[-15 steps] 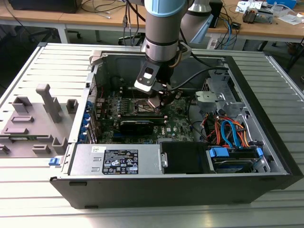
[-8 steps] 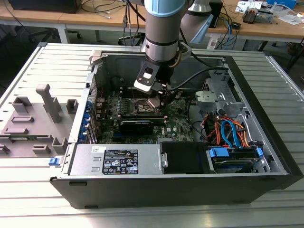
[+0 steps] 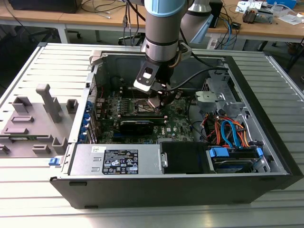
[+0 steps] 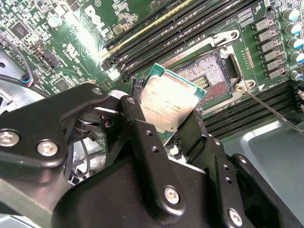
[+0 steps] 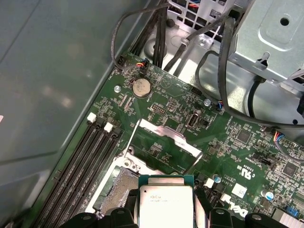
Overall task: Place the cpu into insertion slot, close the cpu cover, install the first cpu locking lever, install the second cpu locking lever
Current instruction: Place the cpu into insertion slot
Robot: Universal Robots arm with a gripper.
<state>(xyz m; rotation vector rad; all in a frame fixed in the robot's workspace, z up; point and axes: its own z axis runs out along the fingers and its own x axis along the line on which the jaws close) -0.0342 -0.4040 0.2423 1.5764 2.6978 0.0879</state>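
Note:
My gripper [image 4: 167,124] is shut on the cpu [image 4: 168,105], a small square chip with a silvery top, pinched by its edges between two black fingers [image 4: 138,124]. The chip hangs tilted just above the green motherboard, close beside the insertion slot [image 4: 209,73], whose dark pin field lies bare. In the first wrist view the cpu [image 5: 165,199] sits over one edge of the insertion slot [image 5: 118,189]. The cpu cover [image 5: 164,137], a thin silvery frame, stands swung up and open behind the slot. In the exterior view the gripper [image 3: 156,102] is low inside the open computer case.
Long black memory slots [image 4: 156,33] run beside the socket. A thin locking lever [image 4: 270,111] sticks out from the socket's corner. Black cables [image 5: 161,33] and a metal drive cage [image 5: 273,33] crowd one side. A power supply [image 3: 118,160] lies near the case front; grey fixtures [image 3: 33,118] stand at the exterior view's left.

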